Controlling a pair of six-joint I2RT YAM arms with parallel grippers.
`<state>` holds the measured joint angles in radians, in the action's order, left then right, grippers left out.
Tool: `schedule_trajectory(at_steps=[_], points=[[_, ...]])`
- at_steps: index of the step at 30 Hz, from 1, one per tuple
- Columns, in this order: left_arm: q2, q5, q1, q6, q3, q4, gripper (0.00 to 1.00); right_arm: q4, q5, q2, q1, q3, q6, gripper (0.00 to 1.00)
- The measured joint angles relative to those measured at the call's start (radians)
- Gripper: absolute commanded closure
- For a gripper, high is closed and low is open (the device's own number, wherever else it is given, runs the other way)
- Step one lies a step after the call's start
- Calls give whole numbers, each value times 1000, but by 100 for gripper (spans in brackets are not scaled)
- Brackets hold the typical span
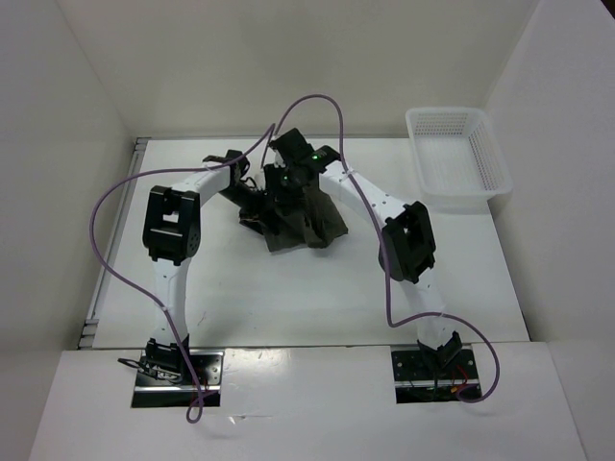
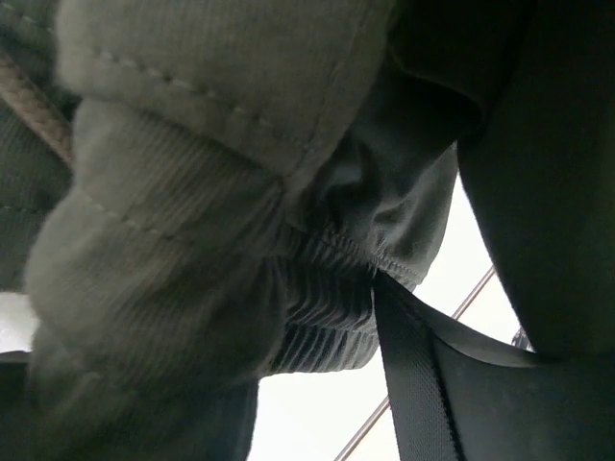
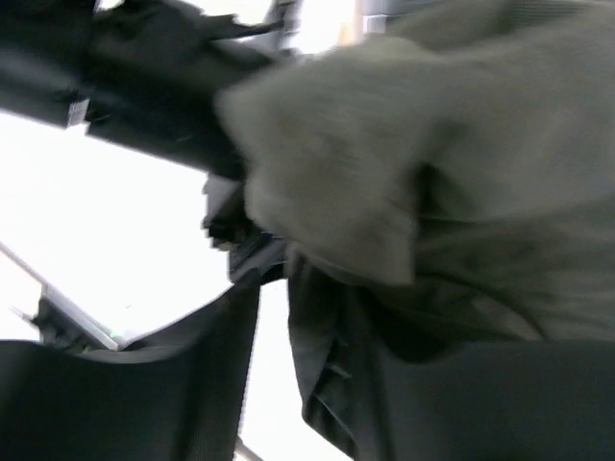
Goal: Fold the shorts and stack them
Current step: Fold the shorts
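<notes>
- Olive-green cloth is crowding the left gripper; its wrist view is showing ribbed fabric and a stitched seam right up against the lens, with dark finger parts at the right and bottom edges.
- The cloth is hiding much of the jaws, but the left claw is open.
- The right gripper is sitting over the top of the same heap; its wrist view is blurring badly, showing grey-green cloth at upper right and dark folds below.
- Its jaws are partly open, though I cannot tell whether they are moving; it is possibly touching the cloth, but the blur is too heavy to say.
- The shorts are lying as a crumpled dark mound on the table, towards the back and near the middle, with both claws meeting at the mound's upper left part.
- Both white arms are arching in from the near edge, left and right, elbows raised.
- Purple cables are looping along each arm.
- A white mesh basket is standing at the back right corner, well apart from the shorts.
</notes>
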<state>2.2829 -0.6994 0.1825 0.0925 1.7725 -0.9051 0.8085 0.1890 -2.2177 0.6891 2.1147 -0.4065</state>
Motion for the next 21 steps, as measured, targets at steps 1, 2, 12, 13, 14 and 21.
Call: schedule_trajectory(at_steps=[1, 2, 12, 13, 14, 21], points=[[1, 3, 0, 0, 2, -2, 23, -4, 27, 0, 0, 0, 10, 44], [3, 4, 0, -1, 6, -6, 23, -10, 56, 0, 0, 0, 15, 41], [6, 29, -5, -12, 33, -16, 16, -168, 296, 101, 14, -180, 118, 23], [6, 37, -5, -11, 37, -16, 16, -186, 317, 117, 15, -193, 121, 23], [6, 44, -5, -12, 42, -16, 15, -203, 342, 134, 16, -201, 125, 23], [6, 116, -16, -9, 75, -16, 12, -278, 511, 240, 21, -204, 192, 23]])
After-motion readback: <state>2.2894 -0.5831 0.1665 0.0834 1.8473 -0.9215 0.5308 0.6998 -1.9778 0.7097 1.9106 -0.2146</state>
